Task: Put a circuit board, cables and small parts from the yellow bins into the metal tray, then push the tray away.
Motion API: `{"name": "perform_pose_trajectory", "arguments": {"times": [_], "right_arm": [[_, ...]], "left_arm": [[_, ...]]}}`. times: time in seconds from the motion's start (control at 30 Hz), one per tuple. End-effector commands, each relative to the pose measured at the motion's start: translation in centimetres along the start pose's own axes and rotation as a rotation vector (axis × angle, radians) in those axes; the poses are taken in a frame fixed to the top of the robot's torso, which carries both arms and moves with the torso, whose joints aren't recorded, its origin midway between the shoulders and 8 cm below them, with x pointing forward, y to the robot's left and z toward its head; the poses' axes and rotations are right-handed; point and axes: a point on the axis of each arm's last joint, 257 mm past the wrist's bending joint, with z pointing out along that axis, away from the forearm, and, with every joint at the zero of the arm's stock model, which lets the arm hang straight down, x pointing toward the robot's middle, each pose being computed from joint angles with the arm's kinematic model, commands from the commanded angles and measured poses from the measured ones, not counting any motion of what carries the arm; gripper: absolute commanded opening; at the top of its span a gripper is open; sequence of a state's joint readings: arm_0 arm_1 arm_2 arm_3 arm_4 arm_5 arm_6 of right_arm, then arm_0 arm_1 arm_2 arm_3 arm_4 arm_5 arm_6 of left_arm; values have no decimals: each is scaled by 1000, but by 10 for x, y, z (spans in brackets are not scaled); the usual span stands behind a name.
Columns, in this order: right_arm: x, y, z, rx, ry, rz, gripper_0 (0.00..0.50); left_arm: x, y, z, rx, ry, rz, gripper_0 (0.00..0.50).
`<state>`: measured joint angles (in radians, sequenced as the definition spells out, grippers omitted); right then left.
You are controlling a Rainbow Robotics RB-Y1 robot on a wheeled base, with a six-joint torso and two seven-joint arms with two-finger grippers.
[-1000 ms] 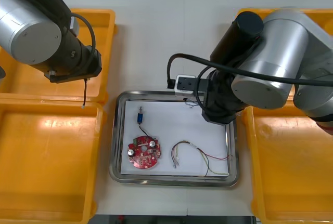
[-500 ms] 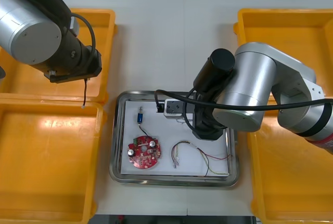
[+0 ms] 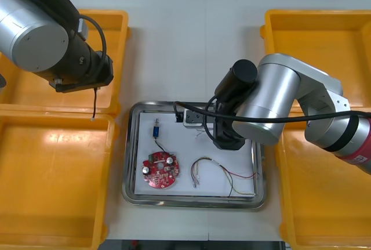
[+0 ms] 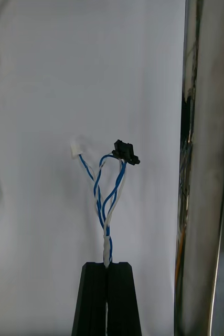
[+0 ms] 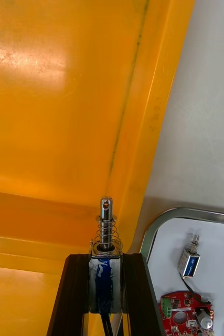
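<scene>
Twisted blue and white cable [image 4: 107, 210]: bound end pinched between the closed fingers of the right gripper [image 4: 107, 265], free end forked into one white plug and one black plug, over the white floor of the metal tray [image 3: 128, 163]. Shiny tray rim just beside the cable on one flank; bare white floor on the other, as far as the red and yellow cable [image 3: 223, 174].

Elsewhere in the tray: round red circuit board [image 3: 162, 170] toward the near left corner, second small metal part [image 3: 156, 130] beyond it, both well apart from the held cable. Bare table [image 3: 174, 47] beyond the tray's far edge, between the yellow bins [image 3: 52, 192].

Right arm: reaching in from the right-hand bins, forearm across the tray's far right quarter, wrist turned down over the floor.

Left gripper [image 5: 107, 257]: fingers clamped on the blue body of the held small metal part [image 5: 106, 231], spring and pin standing clear of the fingertips. Poised over the inner edge of the left-hand bins, near the tray's far left corner, a narrow strip of table between bin wall and rim.
</scene>
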<state>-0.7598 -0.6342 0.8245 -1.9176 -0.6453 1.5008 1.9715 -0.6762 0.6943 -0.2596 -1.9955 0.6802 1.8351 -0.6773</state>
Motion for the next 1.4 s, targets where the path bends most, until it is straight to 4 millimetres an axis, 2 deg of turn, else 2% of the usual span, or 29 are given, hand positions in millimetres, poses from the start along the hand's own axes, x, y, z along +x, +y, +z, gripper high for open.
{"name": "perform_pose_trajectory", "arguments": {"times": [0.03, 0.37, 0.4, 0.47, 0.53, 0.63, 0.67, 1.1, 1.4], "right_arm": [[-15, -2, -2, 23, -21, -75, 0], [-10, -3, 3, 39, -33, -62, 0], [-10, -3, 3, 41, -32, -63, 16], [-10, -3, 3, 42, -31, -63, 114], [-8, -4, 3, 45, -29, -58, 345], [-7, -5, 3, 45, -27, -55, 477], [-7, -3, 4, 42, -26, -56, 494], [2, -11, -2, 48, -5, -38, 500], [-1, -9, -40, 1, 27, 12, 500]], "left_arm": [[-6, 7, -10, 1, -23, -37, 0], [-5, 6, -10, 2, -22, -38, 0], [-6, 7, -10, 0, -25, -37, 0], [-6, 7, -10, -1, -24, -38, 0], [-6, 6, -10, 1, -24, -37, 0], [-5, 7, -11, 0, -22, -38, 0], [-5, 7, -10, 0, -21, -37, 0], [0, 15, -10, -30, -3, -43, 0], [-10, 20, -19, -20, -24, -74, 0]]}}
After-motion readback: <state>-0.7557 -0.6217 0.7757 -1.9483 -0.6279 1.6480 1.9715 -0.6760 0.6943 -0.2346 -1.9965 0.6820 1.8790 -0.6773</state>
